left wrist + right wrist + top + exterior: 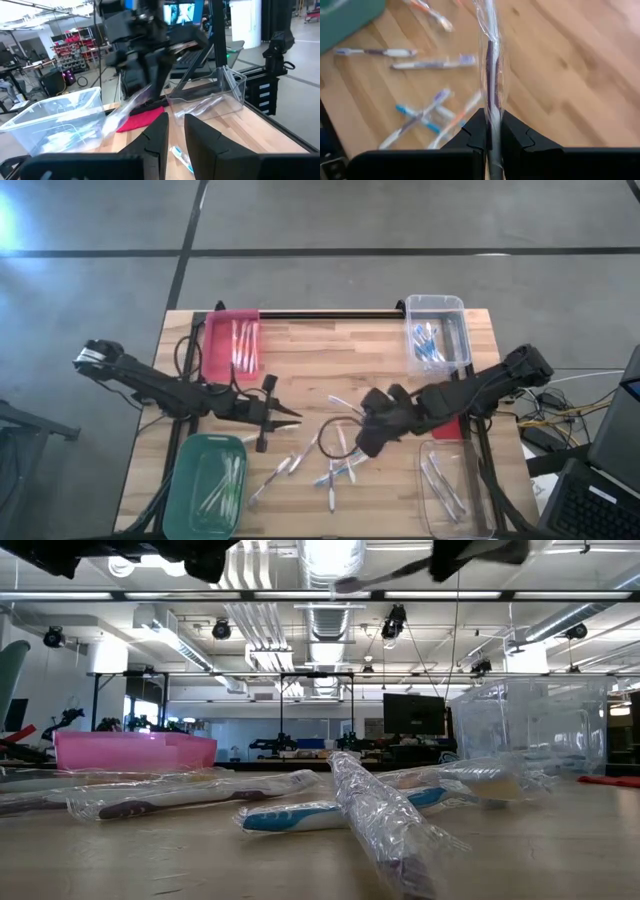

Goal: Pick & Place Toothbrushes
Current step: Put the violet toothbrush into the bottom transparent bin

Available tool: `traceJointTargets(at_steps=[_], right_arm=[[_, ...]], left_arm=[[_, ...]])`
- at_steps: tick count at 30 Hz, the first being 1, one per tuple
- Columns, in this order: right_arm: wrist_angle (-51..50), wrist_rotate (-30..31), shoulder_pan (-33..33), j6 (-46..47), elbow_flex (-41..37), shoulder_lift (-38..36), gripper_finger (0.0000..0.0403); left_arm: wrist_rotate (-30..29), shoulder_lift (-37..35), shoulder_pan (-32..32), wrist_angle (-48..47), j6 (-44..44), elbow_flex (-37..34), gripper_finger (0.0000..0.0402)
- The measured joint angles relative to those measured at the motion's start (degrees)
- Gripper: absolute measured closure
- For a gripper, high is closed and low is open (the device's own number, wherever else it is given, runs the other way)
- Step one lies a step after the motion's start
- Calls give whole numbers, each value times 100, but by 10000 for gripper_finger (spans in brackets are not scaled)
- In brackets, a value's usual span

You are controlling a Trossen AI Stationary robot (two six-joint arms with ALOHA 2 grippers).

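Several toothbrushes [335, 470] in clear wrappers lie loose on the wooden table [330, 365] near its front middle; the low view shows them close up [300, 812]. My right gripper [365, 438] hovers over this pile, shut on a purple-accented wrapped toothbrush [490, 55]. The same toothbrush [127, 107] shows in the left wrist view below my right gripper. My left gripper [296, 416] stands left of the pile, above the table. Its fingers [160, 137] are a narrow gap apart with nothing between them. My right gripper pinches one end of the wrapped toothbrush [491, 117] between its two fingers. The fingers slant down from the table's right, and the toothbrush runs on past the fingertips, roughly in line with them. The toothbrush is lifted clear of the table, its wrapper crinkled around it.
A pink bin [232, 345] with toothbrushes stands at the far left and a clear bin [437, 330] with blue ones at the far right. A green bin [210, 485] is at the near left, another clear bin [450, 490] at the near right. A red patch [450, 425] lies under my right arm.
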Motion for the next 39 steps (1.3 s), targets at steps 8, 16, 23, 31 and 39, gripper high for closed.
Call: traceJointTargets(at_steps=[8,16,23,31,39], right_arm=[[-2313,0,889,2378,1438,460,380],[-3308,45,1947,4428,1893,604,380],[-3318,42,2718,5511,1557,624,380],[-3319,-310,3480,7047,966,827,380],[-3270,-1075,3884,7860,987,1270,380]], left_arm=[[4,-286,0,-6,-395,-259,335],[14,-249,-2,-13,-909,-263,335],[75,-207,-13,-73,-1697,-263,335],[122,-181,-18,-191,-1879,-263,335],[127,-181,-24,-496,-2128,-265,335]])
